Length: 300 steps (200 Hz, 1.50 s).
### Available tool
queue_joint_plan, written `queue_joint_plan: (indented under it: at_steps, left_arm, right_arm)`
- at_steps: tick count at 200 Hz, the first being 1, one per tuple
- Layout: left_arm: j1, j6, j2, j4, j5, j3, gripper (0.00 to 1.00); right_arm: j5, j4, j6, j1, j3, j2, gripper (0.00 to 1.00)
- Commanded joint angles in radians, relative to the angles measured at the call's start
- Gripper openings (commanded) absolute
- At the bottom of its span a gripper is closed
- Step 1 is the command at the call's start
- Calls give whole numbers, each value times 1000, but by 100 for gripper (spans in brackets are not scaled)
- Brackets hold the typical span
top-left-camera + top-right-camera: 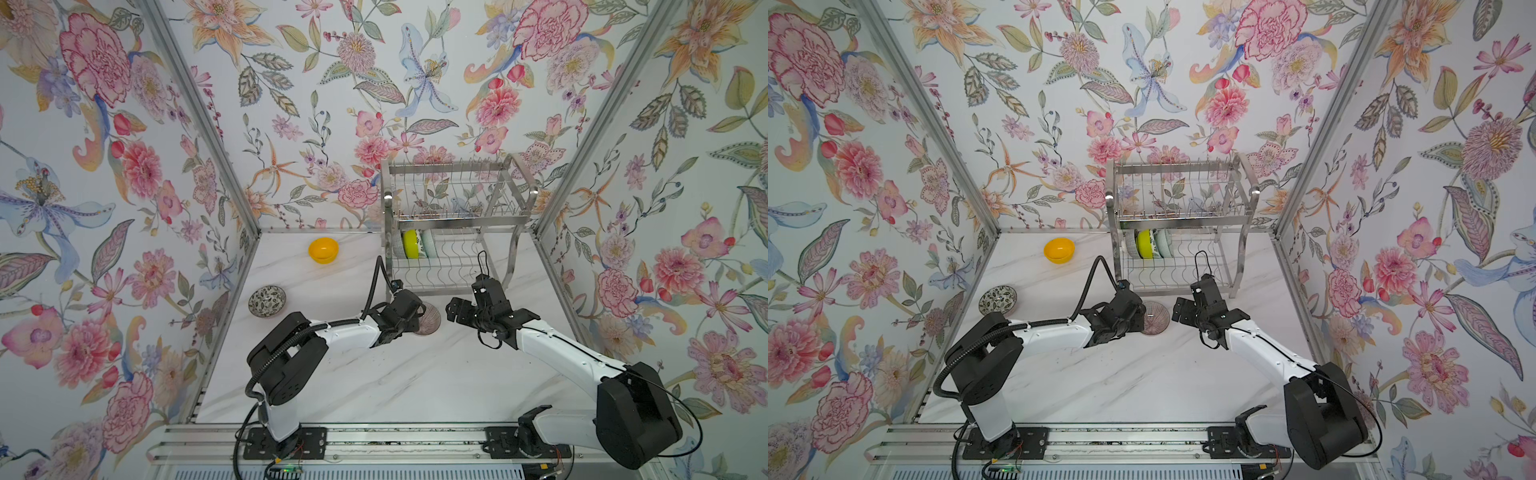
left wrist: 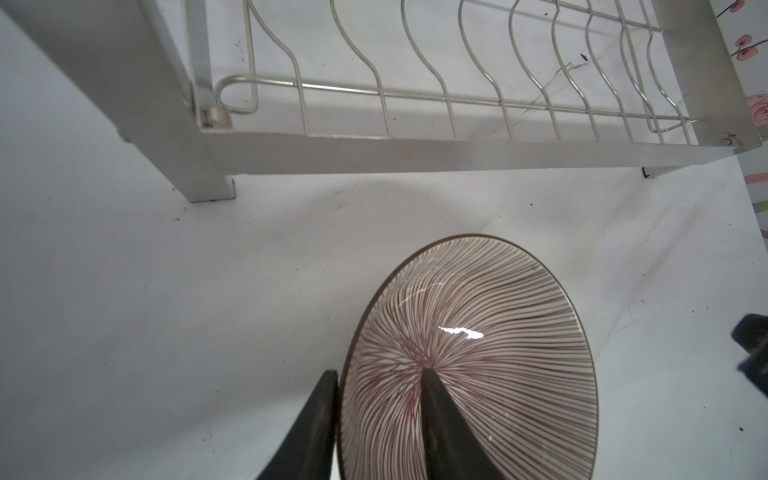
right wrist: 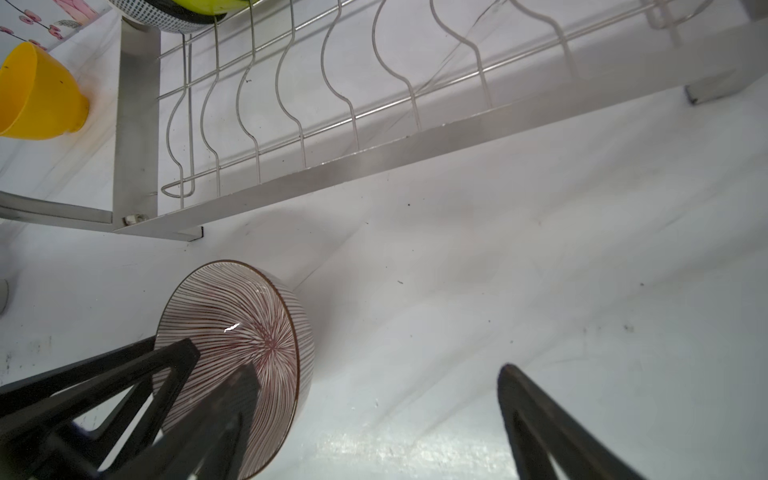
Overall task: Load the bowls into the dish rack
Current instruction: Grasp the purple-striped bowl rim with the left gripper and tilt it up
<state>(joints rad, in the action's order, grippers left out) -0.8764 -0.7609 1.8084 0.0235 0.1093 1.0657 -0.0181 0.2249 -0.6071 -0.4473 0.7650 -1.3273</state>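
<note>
- Three bowls are sitting loose on the tabletop (image 1: 374,386). An orange-yellow bowl (image 1: 323,250) is lying by the far edge, a dark patterned bowl (image 1: 267,301) by the left edge, and a pinkish striped bowl (image 2: 498,332) toward the middle.
- The dish rack (image 1: 446,168) is standing in the far right corner. Its lower tier is holding a lime-green bowl (image 1: 410,244) on edge between a speckled bowl (image 3: 158,16) and a pale bowl (image 1: 427,245).
- The striped bowl is lying just in front of the rack's front left leg (image 2: 195,166).
- The left gripper (image 2: 378,372) is straddling that bowl's rim, with one finger reaching inside toward the centre and the other standing outside. The fingers are parted wider than the wall, so they are not clamping it.
- The right gripper (image 1: 454,311) is hanging just beside the bowl with its fingers spread wide, holding nothing.
- Lifting without closing first is likely to leave the bowl behind or tip it over.
- A pinch on the glossy, thin rim is risking a slip or a swing, and a drop onto the hard tabletop could chip the bowl.
- With the leg so near, a swinging bowl could be knocking the rack, or jamming crooked between the divider wires.
- The two grippers are working close together, so a careless reach could be making them collide.
- No brand, label or readable writing is showing anywhere.
</note>
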Motion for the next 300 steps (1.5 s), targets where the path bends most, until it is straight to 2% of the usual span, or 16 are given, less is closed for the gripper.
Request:
queue_joint_plan:
  at_steps: [1,44,83,124,147,153,217,247,276,300]
  left_arm:
    - [-6,18,-13,18,10,28,43]
    - [5,28,-80,28,49,-8,55]
    - [18,41,-180,16,108,-70,71]
    - [49,9,-277,-103,56,-193,84]
    - [59,-7,-318,-190,27,-265,95]
    - [60,-12,-327,-205,23,-281,99]
    - [80,-103,-394,-392,-7,-419,99]
    - [80,-104,-418,-432,-12,-441,99]
    - [79,-106,-438,-495,-31,-455,99]
    - [78,-103,-430,-546,-69,-446,99]
  right_arm:
    - [45,21,-26,-3,31,-28,87]
    - [80,3,-51,-43,64,-91,81]
    - [88,-7,-58,-84,97,-162,74]
    - [84,-23,-61,-96,106,-224,61]
    - [78,-31,-56,-96,110,-252,53]
    - [79,-34,-56,-124,111,-259,51]
    - [78,-46,-42,-137,146,-341,18]
    - [27,-40,-12,-138,139,-290,6]
    - [-95,-60,48,-159,107,-166,0]
    - [-160,-127,88,-168,55,-53,0]
